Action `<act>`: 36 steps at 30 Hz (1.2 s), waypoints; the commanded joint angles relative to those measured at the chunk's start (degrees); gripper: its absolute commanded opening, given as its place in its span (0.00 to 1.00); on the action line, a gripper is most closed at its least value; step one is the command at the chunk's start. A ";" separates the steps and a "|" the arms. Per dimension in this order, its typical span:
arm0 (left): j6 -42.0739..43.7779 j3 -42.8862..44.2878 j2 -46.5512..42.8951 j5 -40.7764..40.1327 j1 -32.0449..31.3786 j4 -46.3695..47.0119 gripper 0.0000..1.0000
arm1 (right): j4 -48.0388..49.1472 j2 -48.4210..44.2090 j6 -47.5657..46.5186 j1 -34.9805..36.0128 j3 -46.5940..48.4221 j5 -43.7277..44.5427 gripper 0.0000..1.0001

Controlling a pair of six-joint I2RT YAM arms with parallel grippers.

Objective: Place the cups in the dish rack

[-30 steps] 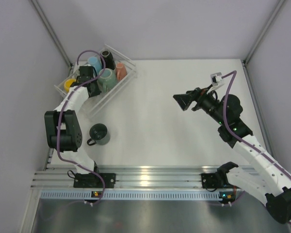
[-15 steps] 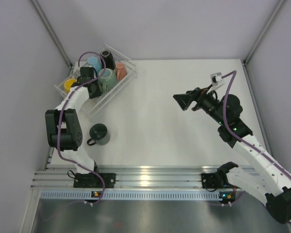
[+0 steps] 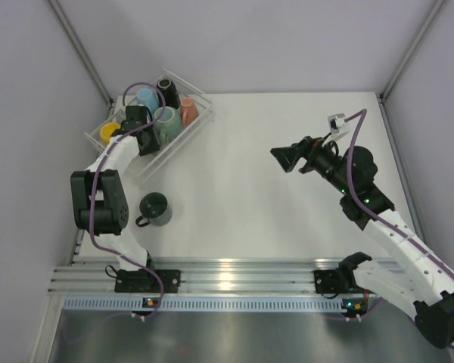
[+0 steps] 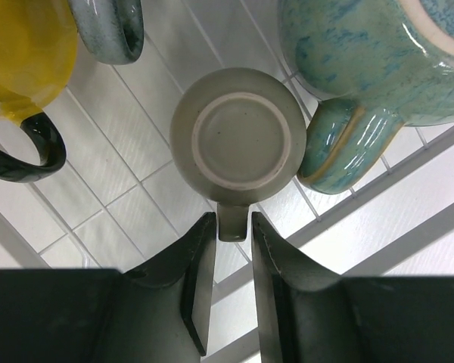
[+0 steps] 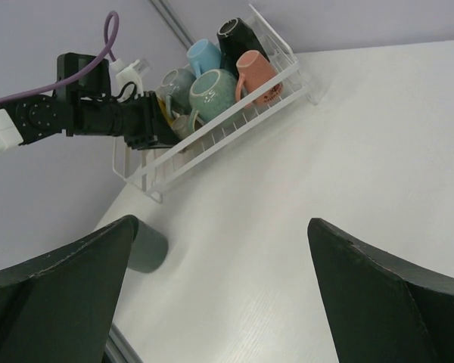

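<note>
Currently, rack (image 3: 202, 103): yellow cup (image 4: 23, 53), teal cup (image 4: 371, 53), olive cup (image 4: 238, 136), others. Left gripper (image 4: 232, 227) brackets olive handle, grip uncertain; right gripper (image 5: 219, 227) spread wide.

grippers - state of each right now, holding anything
Left gripper: jaws flank the olive cup's handle in the dish rack; whether it grips cannot be told.
Right gripper: open, empty.

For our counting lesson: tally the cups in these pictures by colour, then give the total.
Tall black cup: 1
Yellow glazed mug: 1
Light blue cup: 1
Teal speckled mug: 1
Salmon pink cup: 1
Grey-blue mug: 1
Small olive cup: 1
Dark green mug: 1
Total: 8
</note>
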 commanded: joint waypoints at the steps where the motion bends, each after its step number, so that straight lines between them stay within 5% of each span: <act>1: -0.52 -0.41 -3.41 0.37 0.26 1.09 0.31 | -1.84 0.56 0.35 -1.10 4.47 1.59 0.99; 16: 0.62 3.55 -14.57 3.53 0.26 -2.16 0.34 | -17.13 17.94 -0.09 4.34 18.45 3.77 0.92; 26: -0.25 -3.13 -30.64 9.43 0.26 -2.25 0.38 | -19.95 32.90 0.08 16.82 30.75 8.45 0.90; 36: -1.65 -11.57 -36.20 9.77 0.35 -4.62 0.38 | -22.32 47.22 3.50 24.12 43.83 14.86 0.87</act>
